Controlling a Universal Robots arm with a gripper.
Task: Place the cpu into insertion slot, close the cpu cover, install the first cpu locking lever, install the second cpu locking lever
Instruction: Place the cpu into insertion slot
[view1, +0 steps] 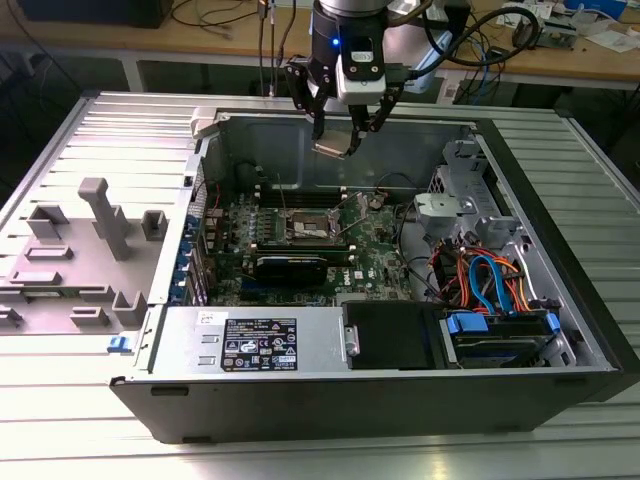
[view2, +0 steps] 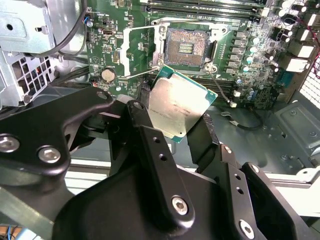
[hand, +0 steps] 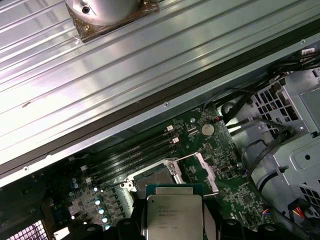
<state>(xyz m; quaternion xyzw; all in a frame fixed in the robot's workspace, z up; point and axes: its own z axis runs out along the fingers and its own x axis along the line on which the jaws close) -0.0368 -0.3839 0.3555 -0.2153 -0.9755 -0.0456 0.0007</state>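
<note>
My gripper (view1: 338, 140) hangs above the open computer case, over its back wall, shut on the cpu (view1: 333, 147). In both wrist views the cpu (view2: 180, 107) (hand: 172, 215) is a flat silver-topped square with a green edge, pinched between the two black fingers (view2: 145, 125). It is tilted and held well above the board. The insertion slot (view2: 186, 47) (hand: 156, 179) (view1: 308, 231) lies bare on the green board, its dark centre showing. The cpu cover (view2: 126, 50) (hand: 207, 172) is swung open beside the slot. A thin locking lever (view2: 220, 87) sticks out, unlatched.
Black memory slots (view1: 300, 190) run behind the socket. A black card (view1: 290, 265) lies in front of it. A drive cage with orange and blue cables (view1: 490, 280) fills the case's right side, and a power supply (view1: 260, 345) its front. A grey fixture (view1: 80, 250) lies outside, on the exterior view's left.
</note>
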